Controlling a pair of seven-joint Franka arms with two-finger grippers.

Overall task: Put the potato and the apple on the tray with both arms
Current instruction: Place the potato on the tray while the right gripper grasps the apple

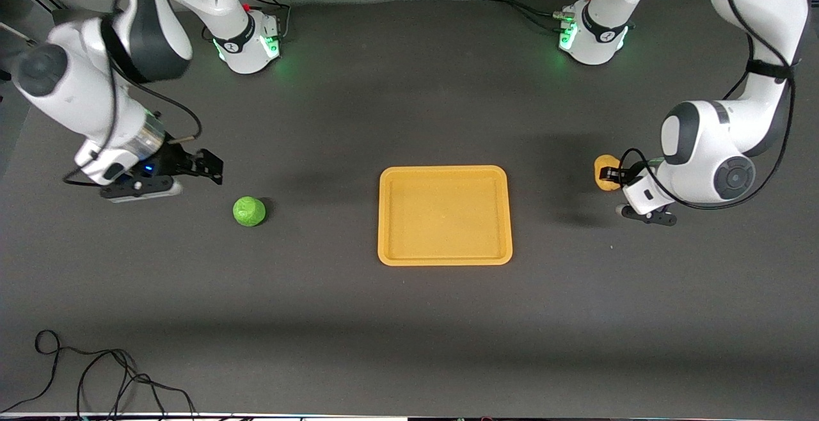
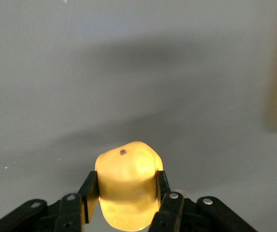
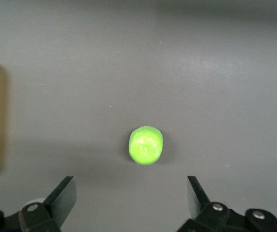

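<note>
With the potato (image 2: 127, 186) clenched in the left hand (image 2: 127, 193), the released right hand (image 3: 131, 193) should be centred over the apple (image 1: 249, 210) before closing.

i read the front view as evenly lit from overhead, the dark table (image 1: 409, 331) matte with no glare. soft shadows lie on it beside the tray (image 1: 445, 215) and the apple (image 1: 249, 210). green glow spills around both arm bases. in the left wrist view the potato (image 2: 127, 186), held between the left gripper (image 2: 127, 193) fingers, is overexposed and soft. in the right wrist view the apple (image 3: 146, 144), ahead of the right gripper (image 3: 131, 193), looks slightly blurred and casts a faint shadow.
</note>
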